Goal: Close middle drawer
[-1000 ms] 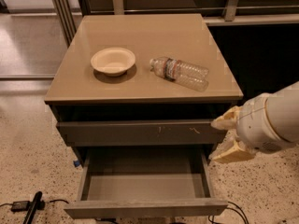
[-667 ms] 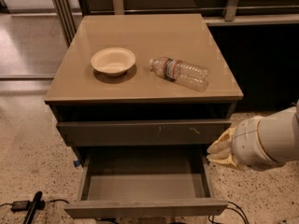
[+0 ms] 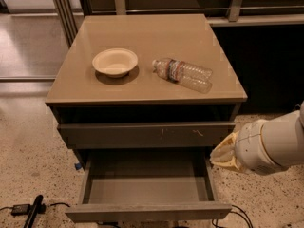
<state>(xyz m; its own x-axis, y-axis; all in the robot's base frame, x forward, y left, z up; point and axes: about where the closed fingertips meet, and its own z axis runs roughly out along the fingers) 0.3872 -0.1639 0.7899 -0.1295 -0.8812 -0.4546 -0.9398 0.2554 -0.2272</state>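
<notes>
With the middle drawer pulled far out under the table, the gripper, whose jaws I cannot tell apart, hangs beside its right wall, approaching; next it likely must reach the front and push inward.

The gripper hangs just right of the open middle drawer, whose inside is free from above; cables lie near its front.

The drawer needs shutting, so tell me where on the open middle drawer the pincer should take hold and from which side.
The middle drawer has a plain, handleless front panel, so probably grip its top edge near the centre, or press the flat face, coming from the front. The pincer hangs beside the drawer's right wall, behind that panel.
</notes>
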